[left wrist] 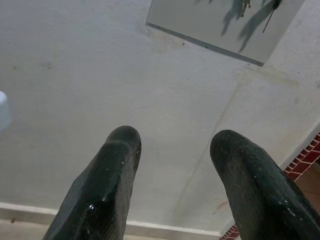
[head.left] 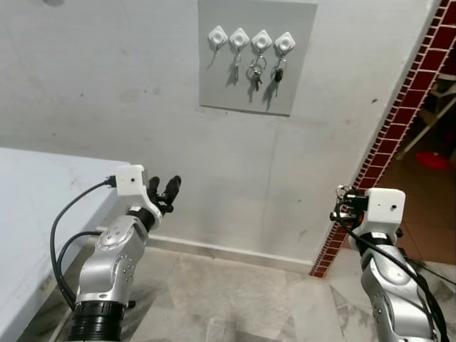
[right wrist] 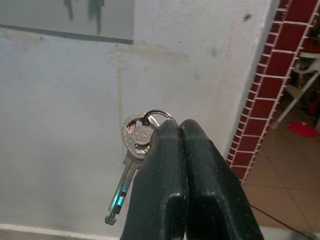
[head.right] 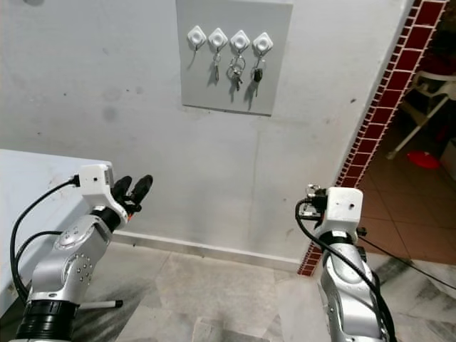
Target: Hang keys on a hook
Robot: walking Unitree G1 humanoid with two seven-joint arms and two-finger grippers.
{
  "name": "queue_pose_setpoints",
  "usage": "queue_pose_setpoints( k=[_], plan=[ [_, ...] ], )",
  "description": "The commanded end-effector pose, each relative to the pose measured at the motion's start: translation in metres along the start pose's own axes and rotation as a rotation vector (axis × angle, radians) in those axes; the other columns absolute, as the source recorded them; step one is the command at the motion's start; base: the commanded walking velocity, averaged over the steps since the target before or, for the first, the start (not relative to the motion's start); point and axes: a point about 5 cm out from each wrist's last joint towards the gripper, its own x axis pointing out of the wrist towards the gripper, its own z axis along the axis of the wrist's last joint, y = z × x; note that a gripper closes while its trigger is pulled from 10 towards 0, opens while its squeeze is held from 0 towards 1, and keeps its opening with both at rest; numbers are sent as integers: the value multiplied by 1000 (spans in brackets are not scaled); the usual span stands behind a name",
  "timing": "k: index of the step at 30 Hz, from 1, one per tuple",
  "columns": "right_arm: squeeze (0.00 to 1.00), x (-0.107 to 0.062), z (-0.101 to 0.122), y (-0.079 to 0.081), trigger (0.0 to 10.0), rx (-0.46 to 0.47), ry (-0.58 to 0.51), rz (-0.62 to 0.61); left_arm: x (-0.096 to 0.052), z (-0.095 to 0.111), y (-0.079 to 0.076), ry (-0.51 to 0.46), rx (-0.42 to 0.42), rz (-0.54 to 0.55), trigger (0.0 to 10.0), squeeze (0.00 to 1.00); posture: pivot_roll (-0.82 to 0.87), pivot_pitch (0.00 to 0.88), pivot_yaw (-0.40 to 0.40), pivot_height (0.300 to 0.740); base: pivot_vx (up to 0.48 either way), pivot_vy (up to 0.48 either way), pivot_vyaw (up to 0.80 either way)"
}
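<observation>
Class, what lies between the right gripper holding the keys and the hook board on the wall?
Bare grey wall: in the left eye view, nothing stands between the right gripper, shut on the keys, and the hook board.

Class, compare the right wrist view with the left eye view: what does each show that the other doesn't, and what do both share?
Right wrist view alone: the key and its ring pinched between the right gripper's shut fingers.

Left eye view alone: four white hooks on the grey board, the left gripper raised and open, and the white table.

Both: the grey board, the white wall and the red tiled edge.
</observation>
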Motion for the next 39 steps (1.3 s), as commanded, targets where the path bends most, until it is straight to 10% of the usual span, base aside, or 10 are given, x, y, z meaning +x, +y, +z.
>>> queue_pose_setpoints(
  k=[1,24,39],
  plan=[
    [0,-2,8,7,10000,17,-39,25,-1,2,-1,0,-1,-6,10000,0,0,0,-10,740,0,0,0],
    [0,-3,13,27,10000,64,-48,59,7,8,-7,-10,-41,-12,10000,0,-2,0,-10,740,0,444,0],
    [0,-2,16,28,10000,72,-53,61,10,8,-14,-13,-25,-11,10000,0,-6,0,-9,740,0,0,0]
  ],
)
